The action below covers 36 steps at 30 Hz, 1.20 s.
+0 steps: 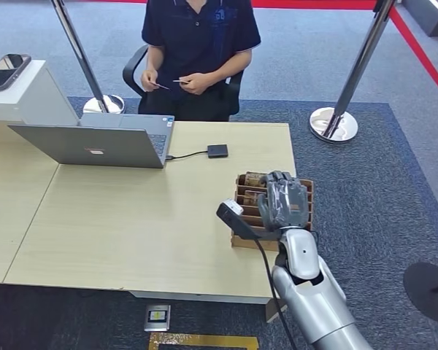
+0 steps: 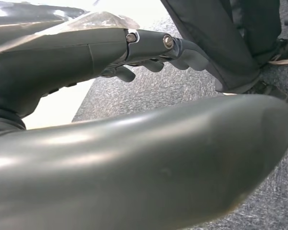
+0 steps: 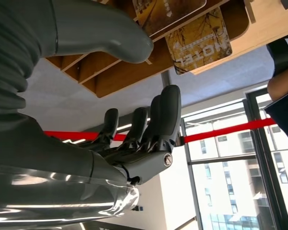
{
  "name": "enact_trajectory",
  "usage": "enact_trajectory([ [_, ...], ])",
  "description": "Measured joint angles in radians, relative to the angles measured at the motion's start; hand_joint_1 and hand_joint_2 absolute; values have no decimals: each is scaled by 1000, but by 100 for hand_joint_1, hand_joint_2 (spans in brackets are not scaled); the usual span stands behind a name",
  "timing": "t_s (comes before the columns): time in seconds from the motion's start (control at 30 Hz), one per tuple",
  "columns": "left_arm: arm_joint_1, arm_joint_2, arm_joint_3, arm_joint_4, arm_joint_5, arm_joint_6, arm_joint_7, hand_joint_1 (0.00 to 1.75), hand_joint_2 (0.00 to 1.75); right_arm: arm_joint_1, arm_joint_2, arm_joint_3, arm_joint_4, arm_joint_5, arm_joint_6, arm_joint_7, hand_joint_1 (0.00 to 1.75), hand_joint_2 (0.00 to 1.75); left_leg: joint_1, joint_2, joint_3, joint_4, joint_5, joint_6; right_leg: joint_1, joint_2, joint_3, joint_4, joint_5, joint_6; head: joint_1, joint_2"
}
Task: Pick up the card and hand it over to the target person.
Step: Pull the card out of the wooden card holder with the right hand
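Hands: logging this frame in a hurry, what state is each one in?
Left hand: holds nothing visible; open or closed cannot be told.
Right hand: open, holding nothing, over the card holder.

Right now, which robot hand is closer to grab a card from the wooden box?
The right hand. It hovers open right over the wooden card holder, with the hotel cards near its fingers. The left hand hangs low over the carpet.

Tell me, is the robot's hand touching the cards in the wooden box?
Apart. In the right wrist view the right hand is open, with clear space between its fingers and the cards in the wooden box.
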Motion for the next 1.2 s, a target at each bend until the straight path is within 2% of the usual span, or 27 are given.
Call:
enact_trajectory([
  [0.27,0,1,3,1,7,2,0,0,0,-34,22,10,58,-2,-6,-4,69,175,0,0,0,0,0,0,0,0,0,0,0,0,0,0],
  [0.67,0,1,0,2,4,0,-1,0,0,-63,44,2,149,-18,-4,6,82,175,0,0,0,0,0,0,0,0,0,0,0,0,0,0],
  [1.2,1,2,2,1,6,0,1,0,0,-87,55,-1,232,-10,-21,22,77,175,0,0,0,0,0,0,0,0,0,0,0,0,0,0],
])
